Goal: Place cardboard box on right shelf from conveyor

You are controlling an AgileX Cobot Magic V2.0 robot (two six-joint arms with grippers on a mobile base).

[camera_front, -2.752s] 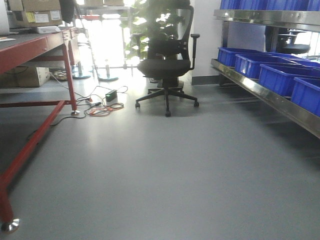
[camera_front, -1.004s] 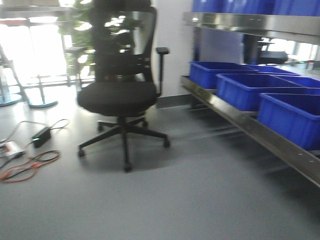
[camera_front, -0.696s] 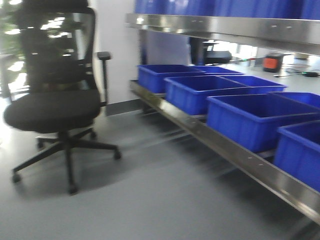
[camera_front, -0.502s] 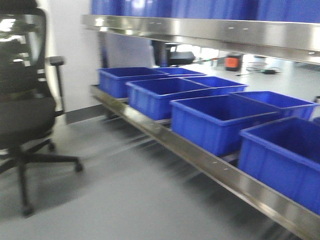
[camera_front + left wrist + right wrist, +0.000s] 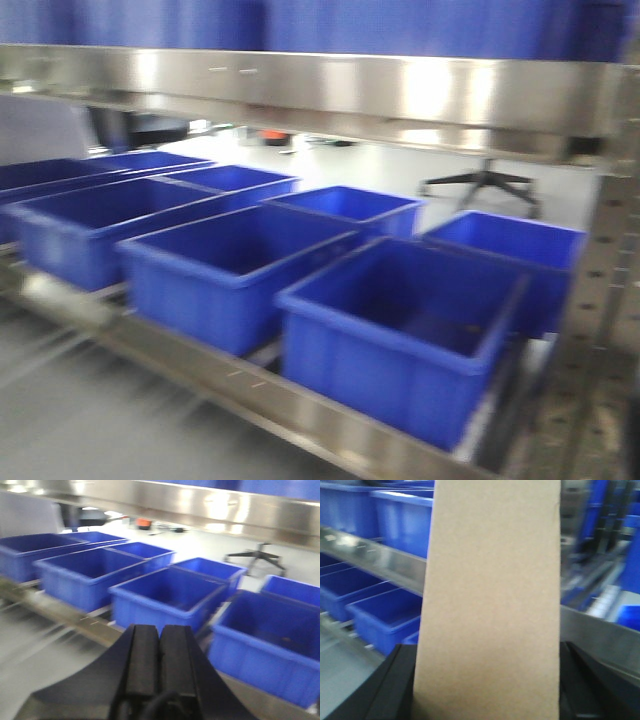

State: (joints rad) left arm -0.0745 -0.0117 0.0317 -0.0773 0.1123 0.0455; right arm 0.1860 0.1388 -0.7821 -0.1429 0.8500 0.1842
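Blue plastic bins [image 5: 400, 350] on lower level: eight counted, though blur left far ones uncertain. More up top, too smeared to count. Right shelf [image 5: 330, 90]: two steel levels showed. Perforated upright [image 5: 600, 330]: one. Cardboard box [image 5: 490, 600]: one. Chair base [image 5: 482, 183]: one.

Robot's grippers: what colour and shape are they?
Both are plain matte black. The left gripper has two flat, blocky fingers on a body that flares wide like a fan. Of the right gripper only black angular pieces show at either side; the rest is hidden. No markings visible.
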